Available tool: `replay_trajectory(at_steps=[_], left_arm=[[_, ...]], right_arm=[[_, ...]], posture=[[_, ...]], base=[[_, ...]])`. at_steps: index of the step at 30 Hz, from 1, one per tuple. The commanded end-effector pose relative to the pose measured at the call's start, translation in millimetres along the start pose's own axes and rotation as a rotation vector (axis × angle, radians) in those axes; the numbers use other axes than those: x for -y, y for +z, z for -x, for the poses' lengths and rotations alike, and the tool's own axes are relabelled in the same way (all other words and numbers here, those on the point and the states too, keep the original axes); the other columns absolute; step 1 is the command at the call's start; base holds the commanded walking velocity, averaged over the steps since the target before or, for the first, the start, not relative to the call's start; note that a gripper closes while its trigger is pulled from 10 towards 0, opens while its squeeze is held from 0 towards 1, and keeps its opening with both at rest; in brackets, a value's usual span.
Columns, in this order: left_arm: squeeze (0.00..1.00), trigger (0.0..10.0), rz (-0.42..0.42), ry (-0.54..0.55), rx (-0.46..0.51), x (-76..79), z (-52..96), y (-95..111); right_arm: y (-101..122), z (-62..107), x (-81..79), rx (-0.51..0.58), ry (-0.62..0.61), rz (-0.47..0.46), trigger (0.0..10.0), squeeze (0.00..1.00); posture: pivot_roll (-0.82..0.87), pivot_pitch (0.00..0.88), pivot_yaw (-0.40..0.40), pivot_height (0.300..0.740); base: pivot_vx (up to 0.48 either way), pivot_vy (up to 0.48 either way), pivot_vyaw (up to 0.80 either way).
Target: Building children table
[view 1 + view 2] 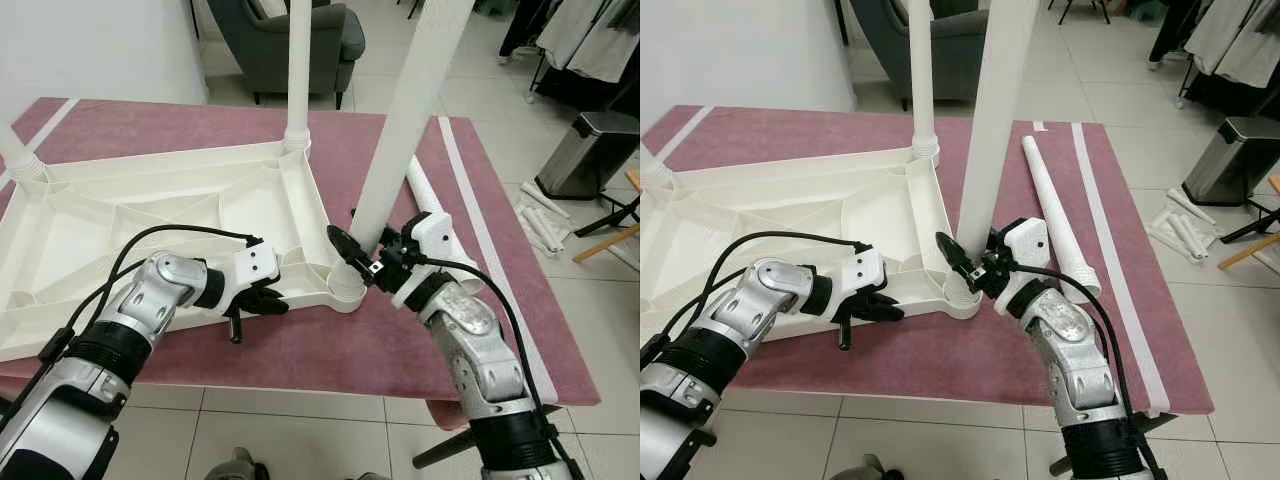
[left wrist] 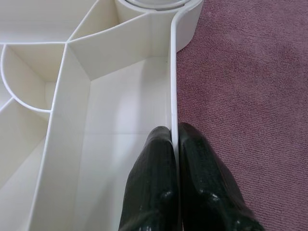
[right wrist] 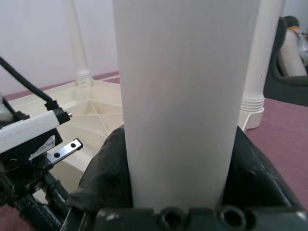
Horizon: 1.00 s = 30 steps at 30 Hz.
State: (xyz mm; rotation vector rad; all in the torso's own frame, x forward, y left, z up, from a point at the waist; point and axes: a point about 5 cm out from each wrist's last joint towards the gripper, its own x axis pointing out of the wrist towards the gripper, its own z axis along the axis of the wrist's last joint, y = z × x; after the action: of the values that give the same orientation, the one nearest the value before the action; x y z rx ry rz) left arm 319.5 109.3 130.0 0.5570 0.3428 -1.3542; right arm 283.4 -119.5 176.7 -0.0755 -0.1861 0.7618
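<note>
A white plastic tabletop (image 1: 120, 220) lies upside down on a maroon cloth. My left gripper (image 1: 262, 300) is shut on its near rim, the thin wall pinched between both fingers (image 2: 149, 163). My right gripper (image 1: 368, 258) is shut on a white leg (image 1: 410, 110) close to its lower end. That leg leans slightly and its foot sits at the near right corner socket (image 1: 347, 290). Another leg (image 1: 298, 70) stands upright in the far right corner, and a third (image 1: 15, 150) rises at the far left corner. A loose leg (image 1: 1052, 200) lies on the cloth to the right.
The cloth-covered table's near edge (image 1: 330, 380) runs just in front of my arms, with tiled floor below. A grey armchair (image 1: 290, 40) stands behind the table. A metal bin (image 1: 590, 150), white tubes on the floor (image 1: 540, 225) and hanging clothes are to the right.
</note>
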Motion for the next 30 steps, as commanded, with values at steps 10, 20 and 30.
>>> replay_trajectory(at_steps=[10,20,30], left_arm=[[0.0,0.0,0.007,0.072,0.036,-5.1,5.3,4.4],[0.0,0.0,0.007,0.077,0.036,-7.2,5.2,5.0],[0.0,0.0,0.009,0.085,0.045,-7.9,3.6,6.4]], right_arm=[[-54.8,2.1,-10.6,-0.225,-0.131,-0.101,10.0,0.0],[-61.5,8.8,-10.4,-0.257,-0.395,-0.049,10.0,0.0],[-64.1,18.1,-21.1,-0.257,-0.611,0.011,10.0,0.0]], posture=[[0.11,0.065,0.062,0.74],[0.1,0.066,0.06,0.74],[0.09,0.061,0.05,0.74]], base=[[0.0,0.0,0.0],[0.0,0.0,0.0],[0.0,0.0,0.0]])
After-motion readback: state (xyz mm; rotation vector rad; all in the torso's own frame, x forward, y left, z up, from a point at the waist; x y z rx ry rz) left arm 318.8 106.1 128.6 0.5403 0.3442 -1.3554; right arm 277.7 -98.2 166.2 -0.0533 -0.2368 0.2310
